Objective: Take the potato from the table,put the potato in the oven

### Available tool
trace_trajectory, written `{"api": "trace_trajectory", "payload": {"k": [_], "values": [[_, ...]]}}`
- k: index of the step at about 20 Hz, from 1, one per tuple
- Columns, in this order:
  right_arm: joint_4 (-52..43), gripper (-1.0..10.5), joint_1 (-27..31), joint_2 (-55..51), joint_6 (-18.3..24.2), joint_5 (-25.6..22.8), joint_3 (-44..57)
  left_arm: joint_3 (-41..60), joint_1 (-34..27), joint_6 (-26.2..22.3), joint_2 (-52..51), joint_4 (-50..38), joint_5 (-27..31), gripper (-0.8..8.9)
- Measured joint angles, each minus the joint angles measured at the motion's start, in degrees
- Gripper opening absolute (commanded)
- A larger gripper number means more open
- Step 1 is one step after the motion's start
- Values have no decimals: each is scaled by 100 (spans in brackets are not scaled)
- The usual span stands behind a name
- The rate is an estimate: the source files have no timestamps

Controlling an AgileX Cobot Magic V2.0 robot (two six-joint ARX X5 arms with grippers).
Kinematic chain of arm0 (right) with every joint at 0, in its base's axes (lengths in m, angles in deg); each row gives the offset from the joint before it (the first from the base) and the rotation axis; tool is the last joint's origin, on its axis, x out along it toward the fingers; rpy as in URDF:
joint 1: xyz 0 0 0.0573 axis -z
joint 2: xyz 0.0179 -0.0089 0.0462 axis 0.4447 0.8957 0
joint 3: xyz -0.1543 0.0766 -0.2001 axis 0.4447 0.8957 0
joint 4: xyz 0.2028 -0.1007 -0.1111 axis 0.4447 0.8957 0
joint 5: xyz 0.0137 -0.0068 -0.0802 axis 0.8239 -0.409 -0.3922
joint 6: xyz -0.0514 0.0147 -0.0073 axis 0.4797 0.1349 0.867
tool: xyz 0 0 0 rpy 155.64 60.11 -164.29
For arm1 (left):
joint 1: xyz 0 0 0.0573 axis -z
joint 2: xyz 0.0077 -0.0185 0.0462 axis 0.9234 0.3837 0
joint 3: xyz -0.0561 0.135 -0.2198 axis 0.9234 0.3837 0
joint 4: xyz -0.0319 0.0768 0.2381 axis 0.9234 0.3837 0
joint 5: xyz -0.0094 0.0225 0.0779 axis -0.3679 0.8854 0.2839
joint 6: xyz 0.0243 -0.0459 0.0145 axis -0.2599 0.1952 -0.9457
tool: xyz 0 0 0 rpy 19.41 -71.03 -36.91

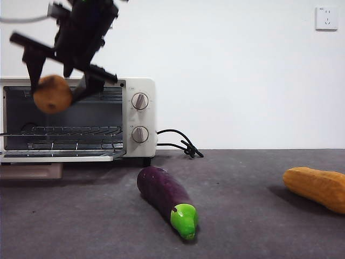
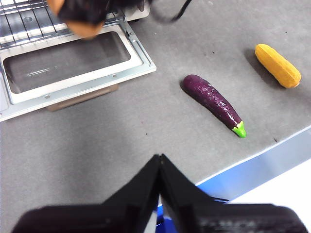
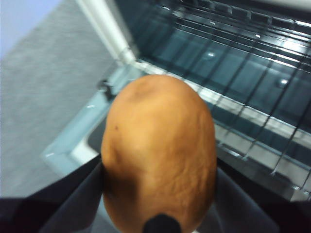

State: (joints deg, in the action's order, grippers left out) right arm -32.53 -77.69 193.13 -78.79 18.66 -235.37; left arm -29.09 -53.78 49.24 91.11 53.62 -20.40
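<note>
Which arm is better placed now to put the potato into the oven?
The right gripper: it grips the small orange-brown potato before the open cream-white oven. The left gripper is shut, waiting apart.

From my station the front view was evenly lit and sharp, with the white wall bright but not blown out. Soft shadows lay under the eggplant (image 1: 167,201) and the corn cob (image 1: 318,187), so I read the light as overhead and diffuse. The left wrist view was bright and clear across the table (image 2: 121,136); only the potato (image 2: 80,24) at its edge was blurred. The right wrist view was soft throughout, with small glare spots on the oven (image 3: 233,68) rack.
</note>
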Motion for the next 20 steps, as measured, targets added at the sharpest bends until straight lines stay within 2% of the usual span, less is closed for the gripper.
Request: {"api": "trace_trajectory", "payload": {"k": [4, 8, 10, 20], "values": [[-376, 59, 2, 83, -15, -487, 0, 0, 0, 0, 0, -2, 0, -4], [-839, 52, 39, 262, -22, -704, 0, 0, 0, 0, 0, 0, 0, -4], [-918, 14, 66, 358, -22, -872, 0, 0, 0, 0, 0, 0, 0, -4], [-1204, -3, 304, 433, -68, -964, 0, 0, 52, -24, 2, -2, 4, -4]]}}
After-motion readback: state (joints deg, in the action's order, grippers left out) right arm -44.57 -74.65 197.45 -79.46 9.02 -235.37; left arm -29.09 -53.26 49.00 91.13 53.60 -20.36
